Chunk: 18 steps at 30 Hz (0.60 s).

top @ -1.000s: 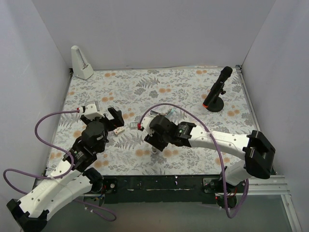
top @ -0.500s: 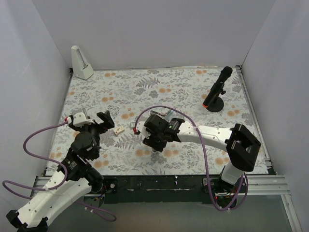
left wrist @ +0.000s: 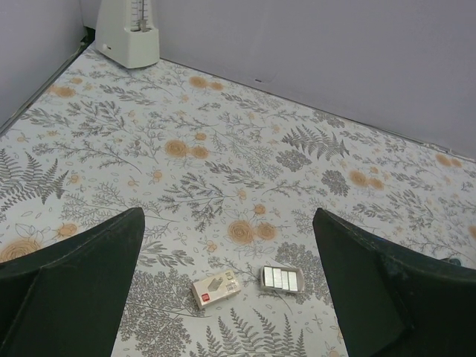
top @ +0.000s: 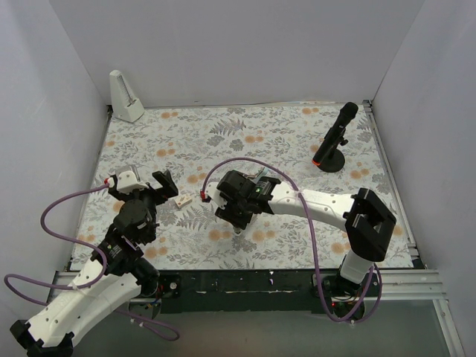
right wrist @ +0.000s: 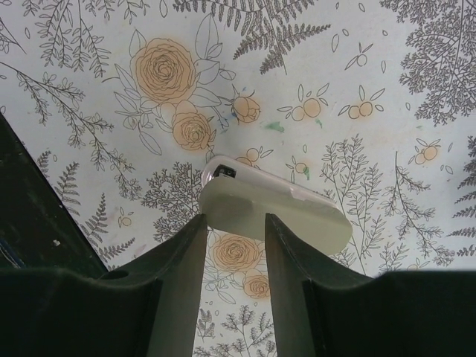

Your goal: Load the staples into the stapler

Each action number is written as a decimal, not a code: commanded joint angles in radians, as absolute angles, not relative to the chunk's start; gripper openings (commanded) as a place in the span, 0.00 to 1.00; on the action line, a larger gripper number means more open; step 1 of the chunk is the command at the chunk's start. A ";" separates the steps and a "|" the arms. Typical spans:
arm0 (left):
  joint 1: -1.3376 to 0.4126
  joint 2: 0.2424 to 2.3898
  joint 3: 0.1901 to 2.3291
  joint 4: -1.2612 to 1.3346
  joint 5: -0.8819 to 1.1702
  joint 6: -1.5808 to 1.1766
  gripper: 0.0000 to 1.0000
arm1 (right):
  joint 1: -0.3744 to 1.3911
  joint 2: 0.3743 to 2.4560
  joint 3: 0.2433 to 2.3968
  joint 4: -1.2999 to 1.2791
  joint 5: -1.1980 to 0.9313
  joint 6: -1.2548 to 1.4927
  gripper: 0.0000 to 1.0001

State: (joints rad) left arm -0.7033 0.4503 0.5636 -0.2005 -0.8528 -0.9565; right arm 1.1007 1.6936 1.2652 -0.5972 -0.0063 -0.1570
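Pale plastic sits between the fingertips of your right end effector (right wrist: 234, 219): the stapler (right wrist: 279, 212) lies on the floral bench (top: 297, 134) toward its near edge, a little left of the middle. The fingers straddle only one end of the stapler, and its long body runs off at a slant past one finger. The jaws are partly drawn in, but you cannot tell from the wrist view whether they press on it or just flank it. That off-centre, skewed hold is your main risk. If you squeeze there, the smooth rounded shell could pivot or squirt out sideways. If you lift, the free end could sag and twist in the grip. Clamping across the top may also hold the stapler shut when it needs to open. Your left end effector (left wrist: 227, 216) hangs fully released over the staples, the small cardboard box (left wrist: 217, 288) and the grey staple block (left wrist: 282, 278), which lie side by side nearer the bench's left edge. Both are tiny and flat, so a descent slightly off line could shove them instead of catching them.
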 commanded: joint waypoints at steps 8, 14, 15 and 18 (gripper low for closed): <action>-0.692 0.460 0.565 -0.202 -0.848 -0.950 0.98 | 1.100 1.749 1.281 -0.615 0.037 -0.132 0.43; -0.689 0.460 0.566 -0.206 -0.845 -0.950 0.98 | 1.109 1.788 1.246 -0.606 0.049 -0.132 0.40; -0.689 0.459 0.565 -0.204 -0.844 -0.950 0.98 | 1.115 1.793 1.238 -0.612 0.067 -0.135 0.40; -0.689 0.462 0.566 -0.207 -0.844 -0.951 0.98 | 1.127 1.804 1.217 -0.617 0.097 -0.141 0.40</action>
State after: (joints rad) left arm -0.6952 0.4595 0.5636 -0.2024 -0.8482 -0.9573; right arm 1.1053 1.7645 1.2621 -0.5941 0.0433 -0.1345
